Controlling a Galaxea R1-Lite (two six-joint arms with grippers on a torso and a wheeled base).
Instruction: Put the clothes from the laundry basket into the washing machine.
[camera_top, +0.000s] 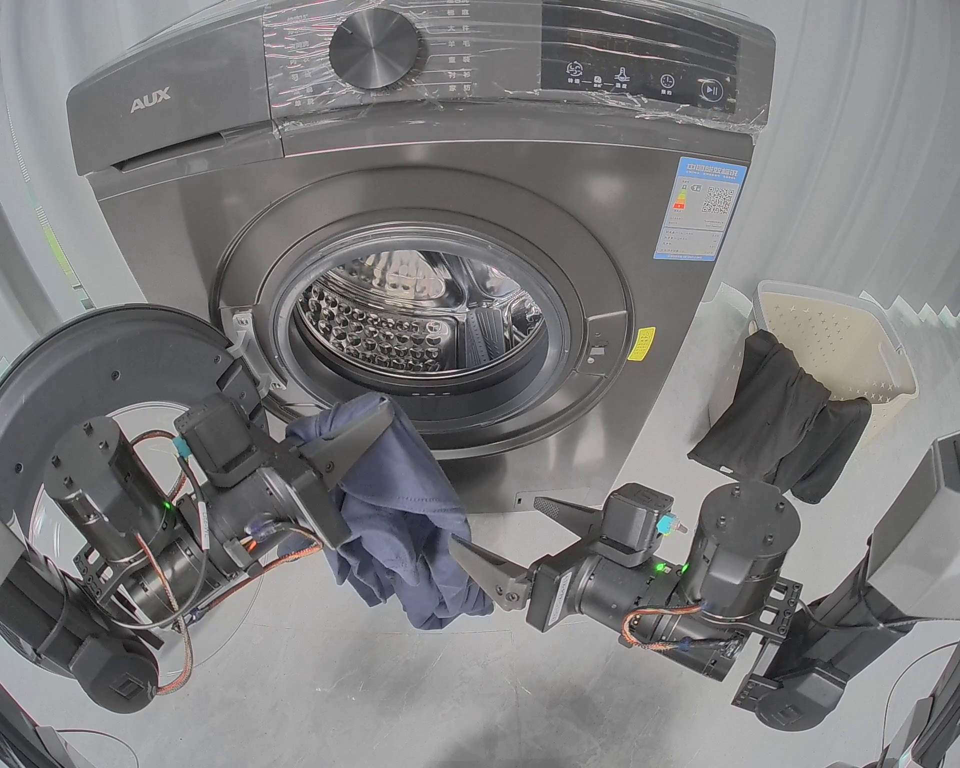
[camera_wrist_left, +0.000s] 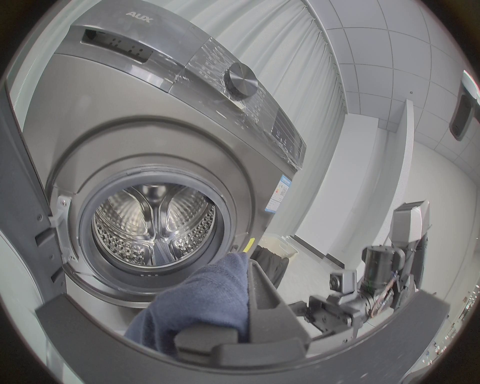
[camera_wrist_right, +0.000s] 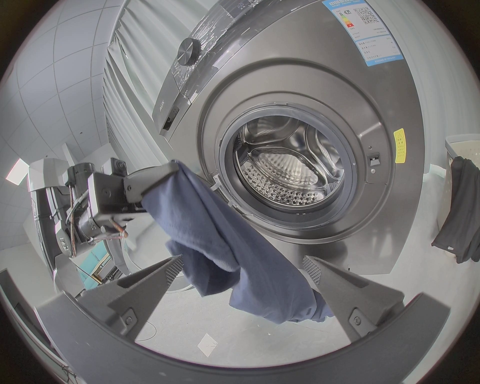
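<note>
My left gripper (camera_top: 345, 440) is shut on a blue garment (camera_top: 400, 510), which it holds up in front of the washing machine (camera_top: 560, 180), just below the open drum (camera_top: 420, 310). The cloth (camera_wrist_left: 200, 300) hangs down in a long fold (camera_wrist_right: 225, 235). To its right my right gripper (camera_top: 497, 525) is open, and the fold's lower end hangs just beyond its spread fingertips (camera_wrist_right: 242, 260). A black garment (camera_top: 780, 420) is draped over the rim of the white laundry basket (camera_top: 850, 340) at the right. The drum looks empty.
The round machine door (camera_top: 100, 370) stands swung open at the left, behind my left arm. The basket (camera_wrist_right: 462, 142) stands against the machine's right side. Bare grey floor (camera_top: 400, 690) lies in front.
</note>
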